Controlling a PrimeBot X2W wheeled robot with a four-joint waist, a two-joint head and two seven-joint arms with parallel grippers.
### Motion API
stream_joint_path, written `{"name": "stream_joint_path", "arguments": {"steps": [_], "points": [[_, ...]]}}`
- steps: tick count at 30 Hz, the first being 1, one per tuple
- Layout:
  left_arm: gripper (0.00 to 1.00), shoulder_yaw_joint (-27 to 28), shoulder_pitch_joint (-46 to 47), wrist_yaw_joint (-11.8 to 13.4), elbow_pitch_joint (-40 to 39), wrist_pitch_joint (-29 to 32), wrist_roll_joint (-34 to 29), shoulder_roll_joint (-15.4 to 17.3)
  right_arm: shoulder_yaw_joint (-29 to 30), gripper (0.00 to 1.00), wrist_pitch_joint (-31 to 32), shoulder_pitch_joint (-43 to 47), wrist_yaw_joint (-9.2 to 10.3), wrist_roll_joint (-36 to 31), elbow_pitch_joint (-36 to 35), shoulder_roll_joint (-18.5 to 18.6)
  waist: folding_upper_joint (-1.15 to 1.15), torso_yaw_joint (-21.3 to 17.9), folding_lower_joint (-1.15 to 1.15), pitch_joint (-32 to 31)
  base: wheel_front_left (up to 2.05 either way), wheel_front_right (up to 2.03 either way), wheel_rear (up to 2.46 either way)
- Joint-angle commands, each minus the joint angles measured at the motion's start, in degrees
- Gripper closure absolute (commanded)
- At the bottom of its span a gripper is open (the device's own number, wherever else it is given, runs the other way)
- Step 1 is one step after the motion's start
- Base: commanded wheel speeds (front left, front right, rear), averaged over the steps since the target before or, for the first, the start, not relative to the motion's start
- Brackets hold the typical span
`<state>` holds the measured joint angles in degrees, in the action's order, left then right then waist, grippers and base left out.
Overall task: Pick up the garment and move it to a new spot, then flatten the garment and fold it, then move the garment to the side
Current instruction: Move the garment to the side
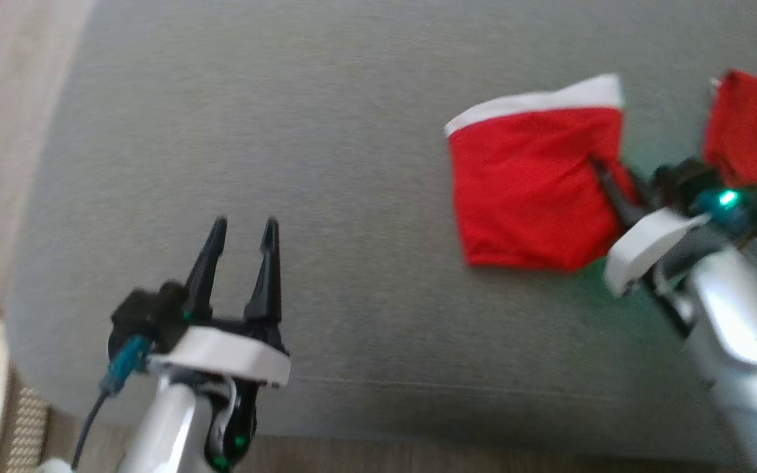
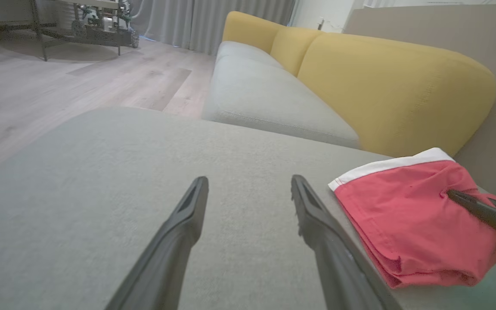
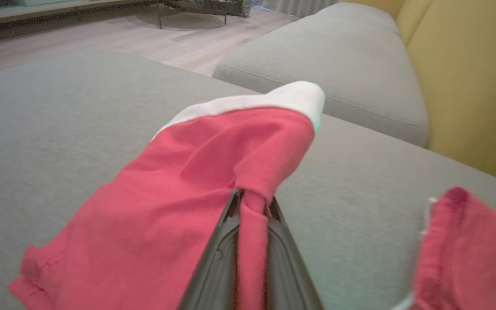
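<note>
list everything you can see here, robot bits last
red garment: one, red with a white band, folded, lying on the grey cushion's right part
second red cloth: one, red, further right on the same cushion, apart from the first
grey cushion: one, grey, under both claws
sofa seat: one, grey, beyond the cushion
sofa backrest: yellow, behind the seat
wooden floor: pale, left of the sofa
curtains: grey, far end
left claw: open, over bare cushion
right claw: shut on a pinch of the red garment's right edge
</note>
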<state>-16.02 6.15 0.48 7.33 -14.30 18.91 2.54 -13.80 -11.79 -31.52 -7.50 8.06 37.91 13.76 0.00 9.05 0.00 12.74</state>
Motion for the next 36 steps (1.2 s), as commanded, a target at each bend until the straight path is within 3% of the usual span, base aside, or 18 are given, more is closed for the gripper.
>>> {"name": "stream_joint_path", "arguments": {"steps": [1,10,17,25,35,36], "points": [[0.00,1.6,3.6,-0.3,-2.3,-0.7,-1.0,0.3,-1.0,1.00,0.4,-2.7,0.01,0.0,-2.6,1.9,0.00,-4.5,0.00,2.6,0.00,0.00,0.00],[0.00,1.1,13.8,-4.4,-1.9,-0.7,-6.7,0.3,-3.0,1.00,3.7,-12.7,0.01,1.2,-7.5,11.1,0.00,-14.7,0.00,13.1,0.00,0.00,0.00],[0.00,-0.1,21.7,-6.7,-1.3,-0.7,-9.1,0.9,0.3,1.00,3.4,-19.1,0.01,3.1,-8.0,14.7,0.00,-20.2,0.00,22.0,0.00,0.00,0.00],[0.00,-0.9,27.1,-7.5,-1.0,-0.7,-10.0,2.6,7.9,1.00,2.3,-20.5,0.01,0.9,-8.5,15.4,0.00,-22.6,0.00,27.2,0.00,0.00,0.00],[0.00,-0.6,27.5,-7.7,-0.2,-0.7,-9.5,3.3,13.2,1.00,3.8,-19.4,0.01,-4.6,-8.7,14.4,0.00,-22.7,0.00,28.4,0.00,0.00,0.00],[0.00,-0.6,27.6,-7.8,-0.1,-0.7,-9.3,3.1,13.7,0.73,4.4,-19.1,0.01,-5.4,-8.6,14.0,0.00,-22.4,0.00,28.2,0.00,0.00,0.00]]}}
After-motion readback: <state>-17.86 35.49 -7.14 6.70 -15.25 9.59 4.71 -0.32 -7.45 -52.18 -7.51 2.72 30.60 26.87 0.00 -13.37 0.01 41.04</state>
